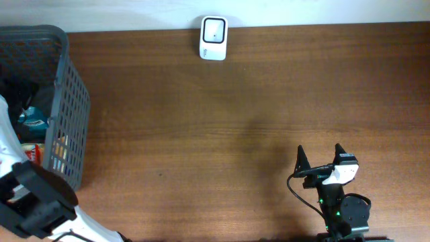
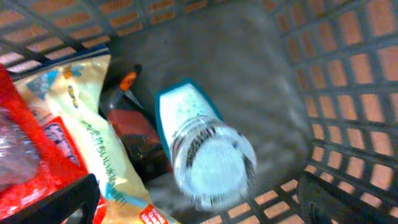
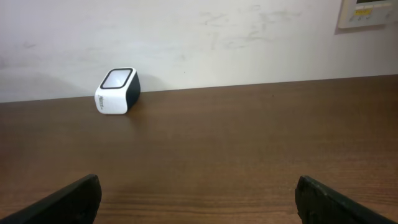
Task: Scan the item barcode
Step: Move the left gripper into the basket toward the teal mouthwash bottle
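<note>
Nothing can be read outright as a word, brand or number. Inside the basket (image 2: 348,74), the yellow packet (image 2: 81,137) carries a line of dark characters running along its length, too blurred to make out. A red patch with pale lettering at its lower end is equally illegible. Just beside it in the basket, the bottle (image 2: 199,143) shows dark barcode-like bars near its cap end, with no digits discernible. Well apart from the basket, the scanner (image 1: 213,38) bears a small grey mark on its side, too small to read.

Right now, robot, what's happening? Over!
Left hand open over basket, nothing gripped. Right hand open, empty. Bottle standing in basket, snack packet beside it. Scanner at far edge of table.
</note>
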Controlling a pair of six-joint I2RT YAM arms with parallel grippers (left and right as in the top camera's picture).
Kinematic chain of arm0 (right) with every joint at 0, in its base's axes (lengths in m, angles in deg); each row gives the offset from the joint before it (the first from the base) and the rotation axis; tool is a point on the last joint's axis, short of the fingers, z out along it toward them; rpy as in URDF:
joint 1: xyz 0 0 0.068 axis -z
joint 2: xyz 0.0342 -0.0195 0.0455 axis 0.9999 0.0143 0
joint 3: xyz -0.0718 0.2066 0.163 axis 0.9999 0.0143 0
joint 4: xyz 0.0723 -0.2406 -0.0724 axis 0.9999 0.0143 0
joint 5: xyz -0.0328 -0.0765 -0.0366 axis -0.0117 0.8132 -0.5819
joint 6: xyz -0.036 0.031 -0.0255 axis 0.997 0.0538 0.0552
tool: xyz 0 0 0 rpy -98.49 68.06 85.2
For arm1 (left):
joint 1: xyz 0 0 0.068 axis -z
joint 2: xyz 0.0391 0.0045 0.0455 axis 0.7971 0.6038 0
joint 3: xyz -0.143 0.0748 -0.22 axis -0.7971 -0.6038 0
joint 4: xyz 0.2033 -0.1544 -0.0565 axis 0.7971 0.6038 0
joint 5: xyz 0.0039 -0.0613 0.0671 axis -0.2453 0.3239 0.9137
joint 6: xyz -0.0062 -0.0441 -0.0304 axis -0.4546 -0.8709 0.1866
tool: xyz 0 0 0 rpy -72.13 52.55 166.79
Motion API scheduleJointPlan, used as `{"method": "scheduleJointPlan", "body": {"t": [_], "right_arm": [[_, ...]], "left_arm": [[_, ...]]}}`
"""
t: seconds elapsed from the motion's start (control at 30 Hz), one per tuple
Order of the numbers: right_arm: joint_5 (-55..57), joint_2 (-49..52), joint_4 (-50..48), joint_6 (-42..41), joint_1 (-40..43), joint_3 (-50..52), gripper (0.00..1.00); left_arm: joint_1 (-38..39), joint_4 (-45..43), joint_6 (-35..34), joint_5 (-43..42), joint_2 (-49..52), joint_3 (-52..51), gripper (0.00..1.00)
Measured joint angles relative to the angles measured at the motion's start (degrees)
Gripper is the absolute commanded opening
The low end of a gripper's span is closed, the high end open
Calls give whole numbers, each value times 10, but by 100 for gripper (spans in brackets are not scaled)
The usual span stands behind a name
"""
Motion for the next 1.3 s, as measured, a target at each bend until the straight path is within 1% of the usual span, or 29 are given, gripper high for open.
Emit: {"method": "scheduleJointPlan", "body": {"t": [0.23, 0.33, 0.5, 0.57, 0.6, 0.63, 0.8, 0.83, 0.9, 0.97, 1.03, 1.07, 1.13, 1.23, 1.3], "right_arm": [[0, 0, 0, 0, 0, 0, 99], [0, 0, 0, 0, 0, 0, 99], [0, 0, 0, 0, 0, 0, 99], [0, 0, 0, 0, 0, 0, 99], [0, 0, 0, 0, 0, 0, 99], [0, 0, 0, 0, 0, 0, 99], [0, 0, 0, 0, 0, 0, 99], [0, 0, 0, 0, 0, 0, 99], [0, 0, 0, 0, 0, 0, 99], [0, 0, 0, 0, 0, 0, 99], [0, 0, 0, 0, 0, 0, 99], [0, 0, 0, 0, 0, 0, 99], [0, 0, 0, 0, 0, 0, 99], [0, 0, 0, 0, 0, 0, 99], [0, 0, 0, 0, 0, 0, 99]], "left_arm": [[0, -35, -9, 0, 37, 0, 100], [0, -34, -10, -2, 50, 0, 97], [0, -17, -11, -3, 54, 0, 89], [0, -16, -12, -2, 54, 0, 88], [0, -16, -12, -2, 54, 0, 85], [0, -16, -12, -2, 54, 0, 84], [0, -21, -12, 5, 54, 0, 86], [0, -32, -12, 10, 54, 0, 83], [0, -46, -13, 16, 54, 0, 73], [0, -51, -10, 20, 54, 0, 67], [0, -51, -12, 21, 54, 0, 67], [0, -51, -12, 22, 54, 0, 64], [0, -50, -11, 22, 54, 0, 62], [0, -50, -12, 22, 54, 0, 62], [0, -50, -12, 20, 54, 0, 64]]}}
